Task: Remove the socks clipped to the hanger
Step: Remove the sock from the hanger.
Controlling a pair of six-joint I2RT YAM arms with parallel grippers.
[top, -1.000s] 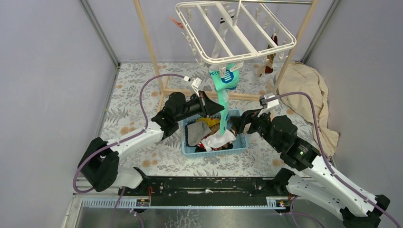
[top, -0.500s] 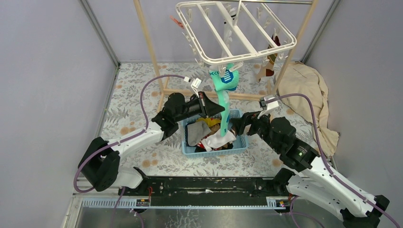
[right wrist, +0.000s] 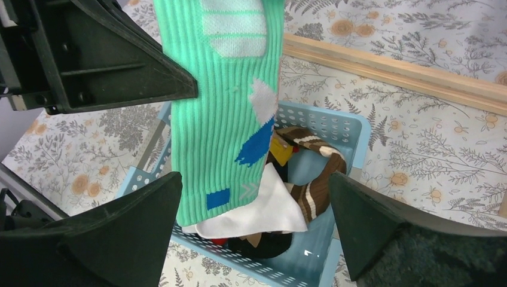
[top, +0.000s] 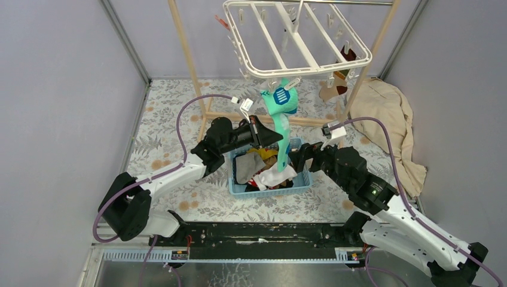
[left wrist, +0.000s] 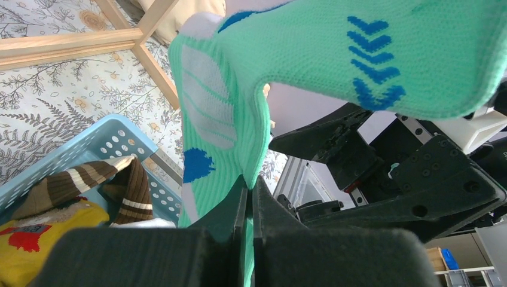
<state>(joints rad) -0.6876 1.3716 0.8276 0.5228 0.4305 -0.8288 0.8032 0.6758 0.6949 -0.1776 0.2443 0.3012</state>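
Note:
The white hanger (top: 297,39) hangs from the rack with a teal sock (top: 281,104) clipped at its near edge and pulled down taut. My left gripper (top: 277,139) is shut on the teal sock (left wrist: 335,54), its fingertips (left wrist: 251,182) pinching the leg. My right gripper (top: 297,156) stands open beside the sock's lower end, and the cuff of the teal sock (right wrist: 221,107) hangs just beyond the spread fingers (right wrist: 254,179). A brown sock (top: 336,88) and a red one (top: 222,24) stay clipped at the far sides.
A blue basket (top: 257,192) below the grippers holds loose socks: white (right wrist: 263,212), brown-striped (right wrist: 317,173), yellow (left wrist: 36,239). Pale wooden rack poles (top: 185,54) and a floor bar (right wrist: 394,72) stand behind. A beige cloth (top: 388,113) lies at the right.
The hanger has swung and tilted, carrying the sock's clipped end up and left. My right gripper has opened wider and edged down beside the sock. The left arm has held still.

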